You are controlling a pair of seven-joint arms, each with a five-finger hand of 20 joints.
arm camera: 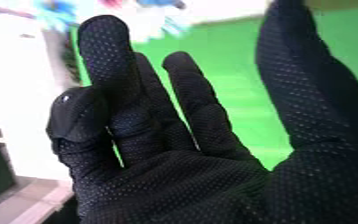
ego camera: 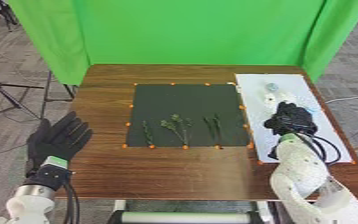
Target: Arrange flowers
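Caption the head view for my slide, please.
Green sprigs on the dark mat, right hand over the white board, left hand open.

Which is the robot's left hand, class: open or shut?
Open: in the head view, the left hand has its fingers straight and somewhat spread.

Lab-like space: a bright green backdrop curtain [ego camera: 202, 30] behind a brown table [ego camera: 184, 175], tripod stands [ego camera: 11, 92] on grey carpet [ego camera: 7, 135].

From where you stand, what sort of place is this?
It looks like a robot testing room, maybe a lab. A bright green cloth backdrop hangs behind the brown wooden table, and orange dots mark the edges of a dark rectangular mat holding green sprigs.
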